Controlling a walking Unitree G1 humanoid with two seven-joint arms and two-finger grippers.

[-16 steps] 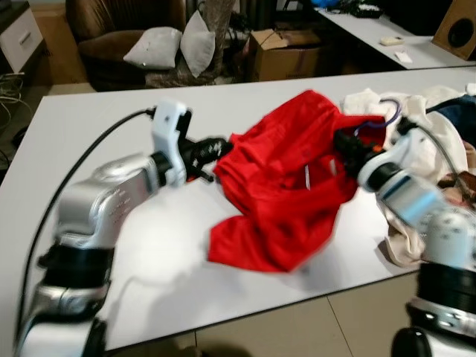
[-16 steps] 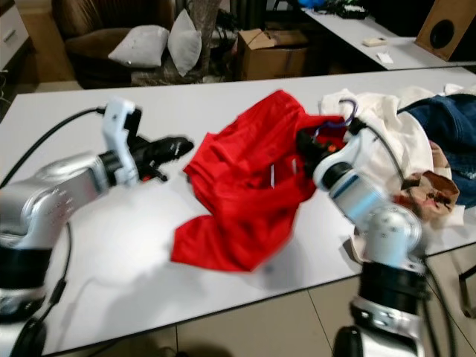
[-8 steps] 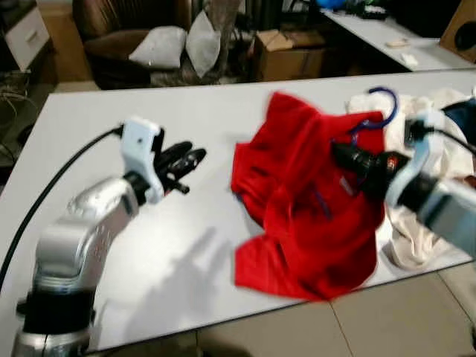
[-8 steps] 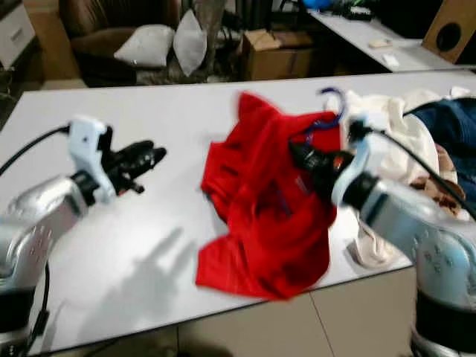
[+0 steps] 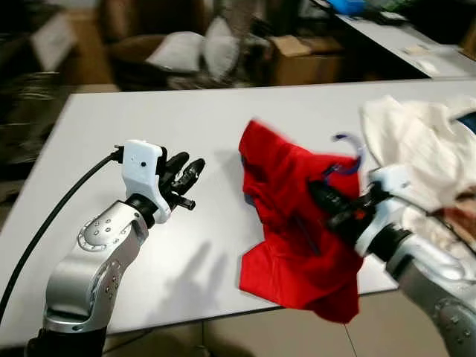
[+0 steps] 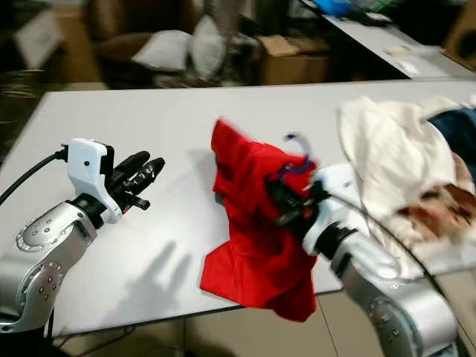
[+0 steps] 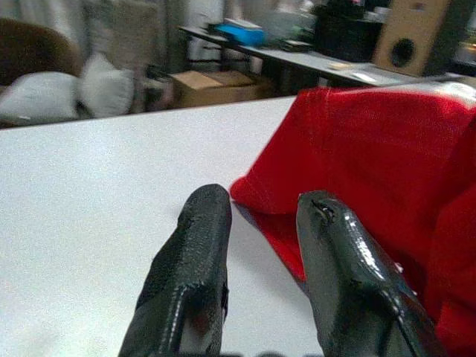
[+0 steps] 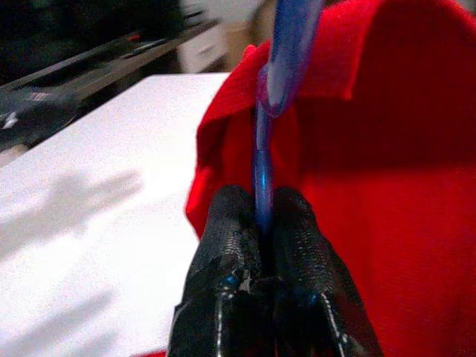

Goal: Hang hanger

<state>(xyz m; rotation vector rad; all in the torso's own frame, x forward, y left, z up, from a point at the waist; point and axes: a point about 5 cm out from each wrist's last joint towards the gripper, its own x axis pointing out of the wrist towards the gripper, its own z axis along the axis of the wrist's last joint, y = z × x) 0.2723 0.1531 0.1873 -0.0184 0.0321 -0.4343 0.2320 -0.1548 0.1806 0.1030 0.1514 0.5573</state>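
Right gripper pinched on blue hanger inside red shirt, raised over white table; left gripper parted, hovering apart, over bare table.

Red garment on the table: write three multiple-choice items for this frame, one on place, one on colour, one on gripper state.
1. Where is the left gripper?
A. On the cream clothes
B. Over bare table, apart from the red garment
C. Inside the garment

2. What colour is the hanger?
A. Blue
B. Green
C. Black

3. What state is the right gripper in?
A. Open, empty
B. Shut on the garment's hem
C. Shut on the hanger

Key: 1 B, white table shows between them; 2 A, blue hook above the collar; 3 C, the fingers pinch the hanger's stem.
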